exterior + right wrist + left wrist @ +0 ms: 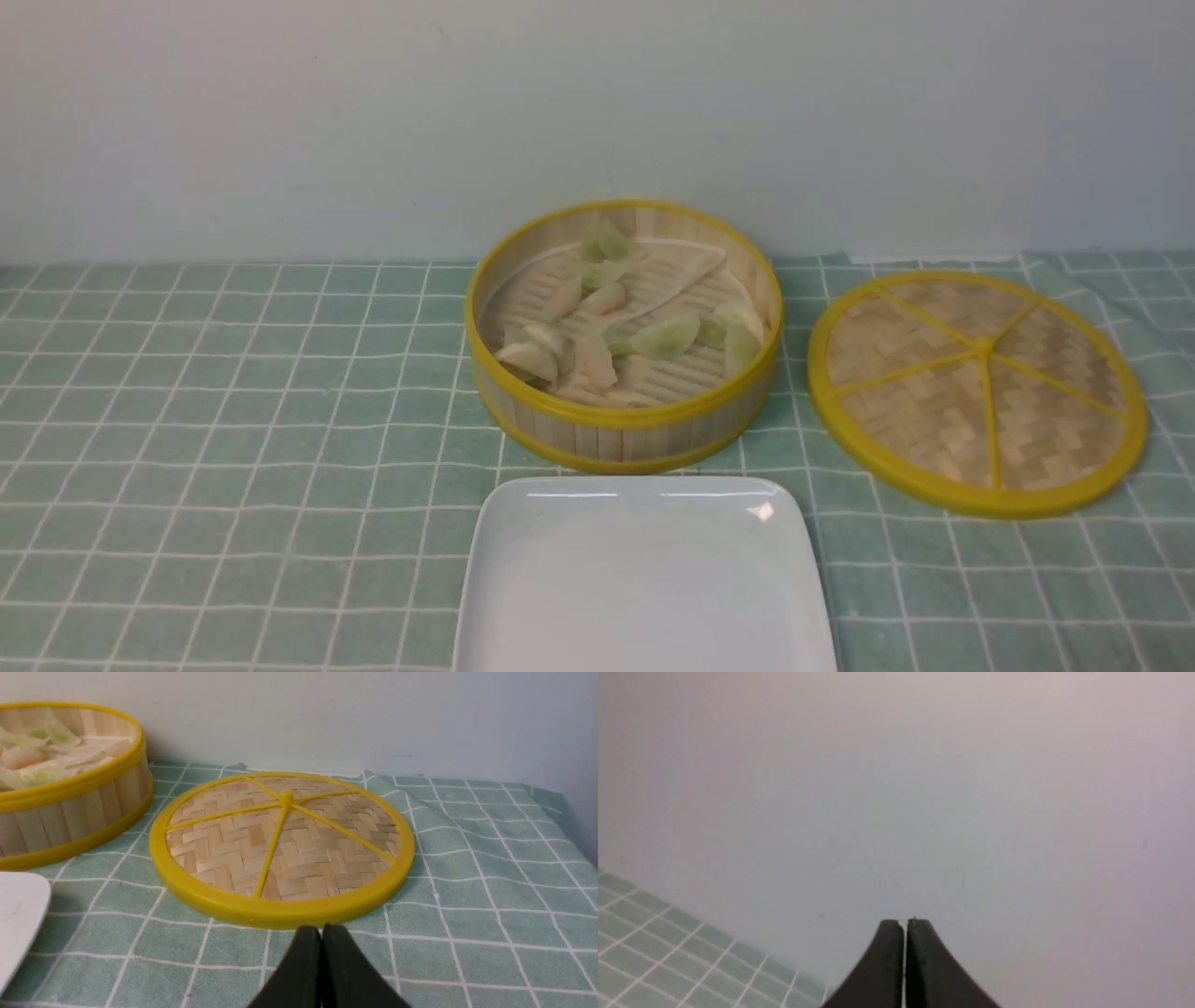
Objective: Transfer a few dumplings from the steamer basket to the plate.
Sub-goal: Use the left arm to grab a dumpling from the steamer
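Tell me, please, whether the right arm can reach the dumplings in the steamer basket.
Probably yes: the steamer basket stands uncovered, its lid flat beside it, nothing over the dumplings. The right gripper is shut and must open first.

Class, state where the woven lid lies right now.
In the front view the lid lies flat on the robot's right, beside the steamer basket, not touching it.

Pale wall (280, 112), green checked tablecloth (187, 448)
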### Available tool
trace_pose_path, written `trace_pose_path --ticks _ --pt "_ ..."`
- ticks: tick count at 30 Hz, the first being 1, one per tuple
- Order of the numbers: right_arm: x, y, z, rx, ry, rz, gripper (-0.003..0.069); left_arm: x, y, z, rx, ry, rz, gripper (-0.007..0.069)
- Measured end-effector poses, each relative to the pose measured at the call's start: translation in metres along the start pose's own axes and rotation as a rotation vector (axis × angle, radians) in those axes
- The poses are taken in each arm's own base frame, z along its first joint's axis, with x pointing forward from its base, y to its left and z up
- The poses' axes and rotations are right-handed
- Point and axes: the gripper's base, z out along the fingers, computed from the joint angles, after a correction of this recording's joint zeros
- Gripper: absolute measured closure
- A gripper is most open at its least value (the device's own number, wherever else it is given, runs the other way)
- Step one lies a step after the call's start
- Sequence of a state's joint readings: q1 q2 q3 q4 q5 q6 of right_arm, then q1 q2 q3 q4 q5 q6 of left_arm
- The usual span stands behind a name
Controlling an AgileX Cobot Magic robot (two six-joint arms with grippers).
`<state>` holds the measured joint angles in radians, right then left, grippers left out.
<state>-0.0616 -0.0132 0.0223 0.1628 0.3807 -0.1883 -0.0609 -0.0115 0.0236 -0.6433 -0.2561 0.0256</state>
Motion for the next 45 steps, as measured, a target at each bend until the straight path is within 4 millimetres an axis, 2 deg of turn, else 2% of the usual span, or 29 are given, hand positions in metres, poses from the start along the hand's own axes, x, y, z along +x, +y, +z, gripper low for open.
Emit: trace_pose_path --ticks 2,4,5,6,8,10,12,15,16,17,18,19,20,22,23,25,28,30,34,39,40,41,42,43,45 --pt "0.0 0.0 0.0 0.0 0.0 0.0 0.0671 -0.005 -0.003 0.0 0.005 -0.023 -0.021 0.0634" --pt "0.0 0.0 0.0 0.0 0.0 0.0 0.0671 -0.022 -0.014 0.001 0.04 -0.066 -0.036 0.0634" --pt "0.0 0.0 0.0 0.0 0.0 0.0 0.0671 -0.037 -0.027 0.002 0.076 -0.096 -0.018 0.0634" --pt "0.0 0.0 0.0 0.0 0.0 0.0 0.0671 -0.039 -0.029 0.003 0.081 -0.091 -0.012 0.0634" --pt "0.0 0.0 0.0 0.0 0.0 0.0 0.0671 -0.07 -0.059 0.011 0.137 -0.066 0.066 0.0634" --pt "0.0 0.0 0.0 -0.002 -0.002 0.009 0.0671 -0.09 -0.084 0.027 0.158 0.033 0.132 0.0634" --pt "-0.002 0.001 0.0 -0.01 -0.027 0.066 0.0671 -0.103 -0.107 0.051 0.158 0.208 0.192 0.0634" --pt "-0.011 0.001 0.0 -0.031 -0.13 0.294 0.0671 -0.106 -0.13 0.09 0.13 0.547 0.264 0.0634" --pt "-0.015 0.0 -0.001 -0.038 -0.181 0.414 0.0671 -0.1 -0.134 0.106 0.111 0.713 0.292 0.0634" --pt "-0.018 -0.001 -0.002 -0.042 -0.21 0.496 0.0671 -0.091 -0.133 0.121 0.089 0.836 0.307 0.0634" --pt "-0.02 -0.002 -0.002 -0.046 -0.236 0.574 0.0671 -0.085 -0.133 0.128 0.081 0.931 0.324 0.0634" --pt "-0.022 -0.003 -0.003 -0.05 -0.26 0.664 0.0671 -0.075 -0.131 0.145 0.067 1.052 0.347 0.0634" --pt "-0.022 -0.004 -0.003 -0.053 -0.264 0.694 0.0671 -0.074 -0.131 0.147 0.067 1.079 0.353 0.0634" --pt "-0.025 -0.007 -0.004 -0.053 -0.306 0.837 0.0671 -0.041 -0.117 0.186 0.05 1.3 0.396 0.0634" --pt "-0.025 -0.007 -0.004 -0.052 -0.308 0.843 0.0671 -0.039 -0.116 0.188 0.046 1.312 0.394 0.0634" --pt "-0.026 -0.009 -0.004 -0.045 -0.336 0.915 0.0671 -0.006 -0.104 0.218 0.046 1.444 0.435 0.0634" --pt "-0.026 -0.008 -0.004 -0.063 -0.317 0.949 0.0671 0.028 -0.102 0.239 0.073 1.541 0.512 0.0634" --pt "-0.032 0.001 -0.006 -0.136 -0.247 0.904 0.0671 0.049 -0.11 0.25 0.116 1.58 0.591 0.0634" --pt "-0.073 0.019 -0.018 -0.299 -0.099 0.727 0.0671 0.085 -0.131 0.274 0.195 1.616 0.691 0.0634" --pt "-0.119 0.029 -0.008 -0.365 0.237 0.465 0.0671 0.119 -0.146 0.306 0.274 1.642 0.766 0.0634" --pt "-0.124 0.029 -0.003 -0.368 0.347 0.399 0.0671 0.127 -0.148 0.314 0.3 1.65 0.79 0.0634" --pt "-0.128 0.029 -0.003 -0.364 0.354 0.378 0.0671 0.126 -0.15 0.314 0.308 1.645 0.795 0.0634" --pt "-0.134 0.028 0.005 -0.365 0.49 0.31 0.0671 0.14 -0.147 0.323 0.348 1.665 0.833 0.0628" --pt "-0.135 0.027 0.006 -0.361 0.492 0.304 0.0671 0.14 -0.149 0.325 0.355 1.659 0.837 0.0627" --pt "-0.141 0.025 0.013 -0.348 0.598 0.244 0.0671 0.159 -0.144 0.336 0.384 1.674 0.864 0.0593"
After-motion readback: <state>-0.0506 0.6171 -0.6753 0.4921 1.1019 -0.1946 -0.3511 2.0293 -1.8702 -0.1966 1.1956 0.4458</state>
